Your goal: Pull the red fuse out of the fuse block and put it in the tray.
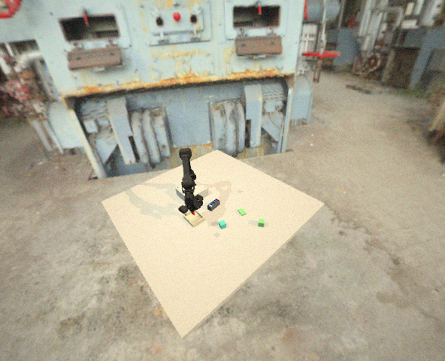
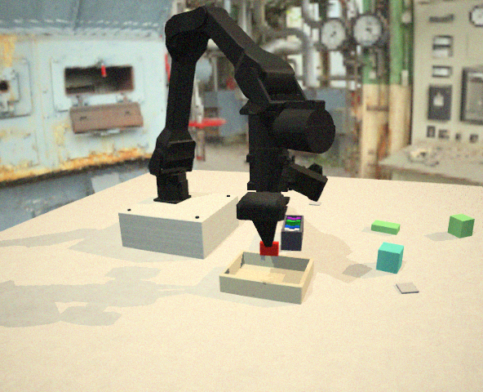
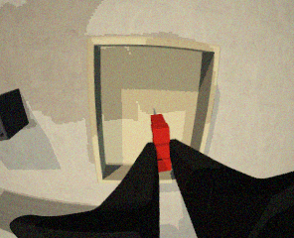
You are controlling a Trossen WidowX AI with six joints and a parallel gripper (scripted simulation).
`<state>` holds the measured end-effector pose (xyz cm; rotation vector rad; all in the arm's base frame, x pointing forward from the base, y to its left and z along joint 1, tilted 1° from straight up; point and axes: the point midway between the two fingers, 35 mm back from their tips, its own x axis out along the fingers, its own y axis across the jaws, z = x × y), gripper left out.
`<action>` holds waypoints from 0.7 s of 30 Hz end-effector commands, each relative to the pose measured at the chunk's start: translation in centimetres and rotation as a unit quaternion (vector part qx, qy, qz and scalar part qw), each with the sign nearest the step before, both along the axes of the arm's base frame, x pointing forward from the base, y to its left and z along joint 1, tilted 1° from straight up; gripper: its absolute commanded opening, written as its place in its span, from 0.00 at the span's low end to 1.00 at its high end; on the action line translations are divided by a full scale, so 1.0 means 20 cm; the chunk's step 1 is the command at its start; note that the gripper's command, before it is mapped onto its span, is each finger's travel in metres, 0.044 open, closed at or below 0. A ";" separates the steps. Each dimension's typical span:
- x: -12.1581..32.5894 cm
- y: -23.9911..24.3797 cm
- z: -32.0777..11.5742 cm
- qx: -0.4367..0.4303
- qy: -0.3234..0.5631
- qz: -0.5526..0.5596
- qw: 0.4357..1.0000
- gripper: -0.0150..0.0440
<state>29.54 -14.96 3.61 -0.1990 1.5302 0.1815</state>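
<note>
Wrist view shows the claw (image 3: 162,149) almost pressed together, its two black fingers pinching the red fuse (image 3: 161,141) by its upper part, so that the fuse sticks out below the tips. In the exterior view the claw (image 2: 268,244) points straight down and the red fuse (image 2: 269,248) hangs at its tip, just above the far wall of the tray (image 2: 263,289). It is not touching the tray floor; whether it is touching the rim, I cannot tell.

The tray (image 3: 210,93) is a shallow beige box with an open top. Inside it I see only its own floor and shadows, and from the wrist camera the fuse appears over the inner part of the floor.

The fuse block (image 2: 292,236) is a dark small box standing just behind the tray, on the side away from the front edge of the bench. It holds coloured fuses; purple, green and blue ones are visible at its top. The claw is beside the block, not touching it.

Toward the right edge of the bench there lie a teal cube (image 2: 389,257), a flat green block (image 2: 385,227) and a green cube (image 2: 460,224). They are well apart from the tray.
</note>
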 end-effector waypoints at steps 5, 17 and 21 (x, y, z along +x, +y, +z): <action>0.00 0.00 -0.06 0.002 0.001 0.002 1.000 0.25; 0.00 0.00 -0.05 0.000 0.001 0.000 1.000 0.70; 0.00 0.00 0.00 0.001 0.001 0.001 1.000 0.81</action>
